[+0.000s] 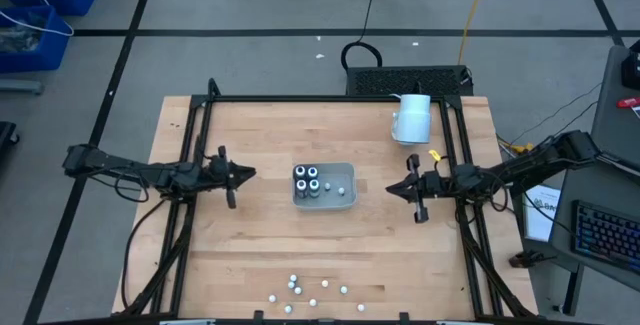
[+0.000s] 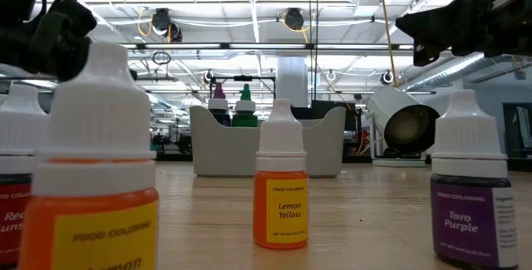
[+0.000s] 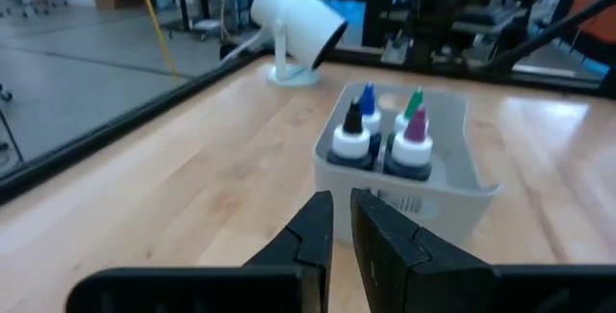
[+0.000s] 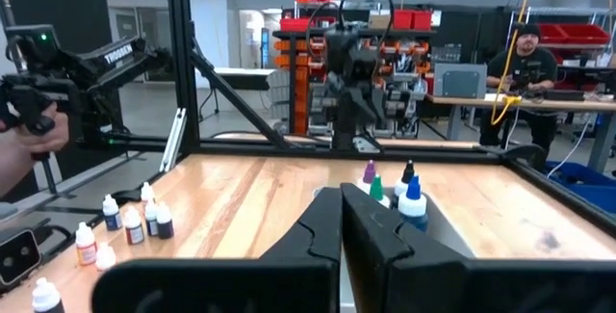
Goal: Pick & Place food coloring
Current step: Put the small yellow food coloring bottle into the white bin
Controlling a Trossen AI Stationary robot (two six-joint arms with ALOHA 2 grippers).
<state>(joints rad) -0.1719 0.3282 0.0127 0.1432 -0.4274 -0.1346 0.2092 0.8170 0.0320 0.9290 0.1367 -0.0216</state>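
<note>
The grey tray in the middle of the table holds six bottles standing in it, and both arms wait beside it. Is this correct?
Yes: the tray holds six upright bottles, as the high view shows. Both arms do wait beside it.

My grippers, the left (image 1: 243,174) and the right (image 1: 393,190), are showing dark, near black, over a table (image 1: 250,235) that is glowing pale honey wood. The tray (image 3: 452,183) is sitting light grey. Four bottles (image 3: 385,140) in it are wearing dark bodies, white collars and tips of black, blue, green and purple. A loose bottle (image 2: 280,189) is showing an orange body, yellow label and white cap. Another (image 2: 470,189) is showing a purple label under white. The cylinder (image 1: 412,117) is gleaming white.
</note>
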